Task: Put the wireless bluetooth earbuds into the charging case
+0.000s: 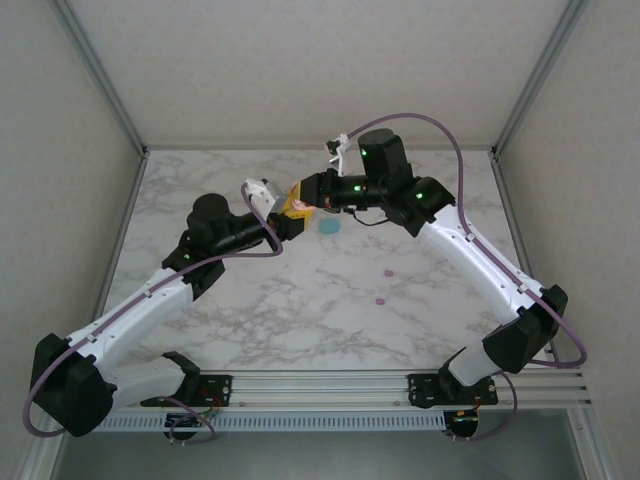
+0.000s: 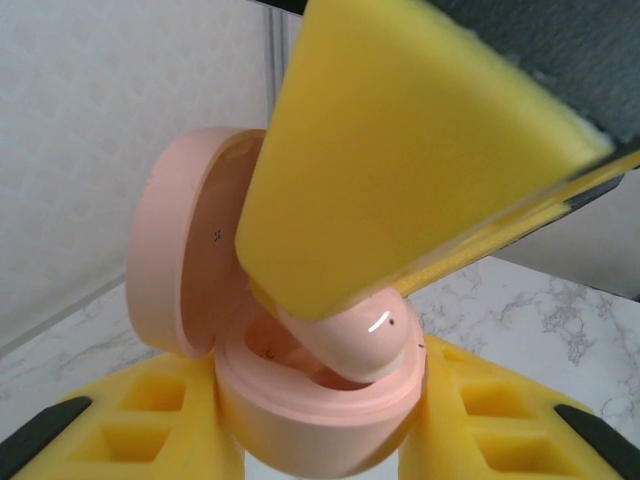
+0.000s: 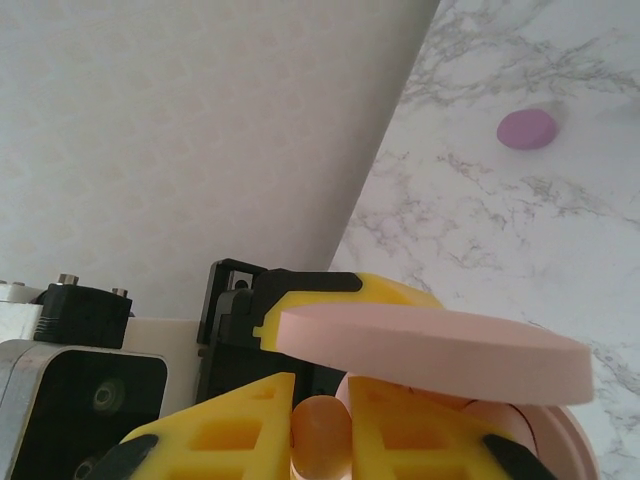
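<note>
L tool (image 2: 320, 425) is clamping narrow on the open peach case (image 2: 185, 250). R tool (image 3: 322, 438) is pinching a peach earbud (image 2: 345, 345), which is touching the case's cup.

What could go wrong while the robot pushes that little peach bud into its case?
The peach earbud sits only partly in the charging case, so it might pop out when the right gripper lets go. Only the left gripper holds the case, so a hard push might make it slip. The open lid stands close and might get bumped.
</note>
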You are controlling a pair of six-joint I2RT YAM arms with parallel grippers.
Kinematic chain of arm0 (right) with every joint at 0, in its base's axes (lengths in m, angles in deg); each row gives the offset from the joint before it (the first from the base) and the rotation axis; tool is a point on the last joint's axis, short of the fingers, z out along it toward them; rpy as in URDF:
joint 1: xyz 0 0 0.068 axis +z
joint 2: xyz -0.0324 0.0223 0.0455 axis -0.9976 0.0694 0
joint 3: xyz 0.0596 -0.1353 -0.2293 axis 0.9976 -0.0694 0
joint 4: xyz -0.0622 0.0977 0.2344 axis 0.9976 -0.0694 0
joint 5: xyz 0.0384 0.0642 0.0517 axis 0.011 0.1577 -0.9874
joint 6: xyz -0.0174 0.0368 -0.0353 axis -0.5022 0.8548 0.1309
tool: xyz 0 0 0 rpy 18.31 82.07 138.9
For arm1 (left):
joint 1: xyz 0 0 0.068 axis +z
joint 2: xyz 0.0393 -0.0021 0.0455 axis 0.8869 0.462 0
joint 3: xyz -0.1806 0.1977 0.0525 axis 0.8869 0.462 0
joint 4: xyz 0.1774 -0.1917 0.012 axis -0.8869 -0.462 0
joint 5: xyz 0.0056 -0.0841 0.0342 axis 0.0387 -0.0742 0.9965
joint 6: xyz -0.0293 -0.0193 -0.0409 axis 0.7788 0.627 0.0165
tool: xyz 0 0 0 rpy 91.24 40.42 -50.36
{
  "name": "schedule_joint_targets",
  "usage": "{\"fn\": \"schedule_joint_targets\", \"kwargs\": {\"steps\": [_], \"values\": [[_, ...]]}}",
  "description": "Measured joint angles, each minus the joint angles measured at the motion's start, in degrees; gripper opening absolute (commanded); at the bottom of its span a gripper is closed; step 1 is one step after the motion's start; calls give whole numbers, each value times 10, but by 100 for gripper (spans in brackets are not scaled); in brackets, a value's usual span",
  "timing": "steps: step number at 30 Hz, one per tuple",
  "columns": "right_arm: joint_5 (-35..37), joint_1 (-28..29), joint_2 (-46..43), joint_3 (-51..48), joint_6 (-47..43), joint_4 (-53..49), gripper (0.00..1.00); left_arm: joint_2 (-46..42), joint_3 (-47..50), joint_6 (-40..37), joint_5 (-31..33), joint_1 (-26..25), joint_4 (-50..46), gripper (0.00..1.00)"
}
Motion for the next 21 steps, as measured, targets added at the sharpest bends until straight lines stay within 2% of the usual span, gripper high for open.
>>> {"fn": "schedule_joint_targets", "kwargs": {"steps": [11,21], "values": [[32,9,0,15,-19,-25,25,0,0,0,2,-1,-1,20],[44,11,5,27,-24,-45,20,0,0,0,2,-3,-1,20]]}}
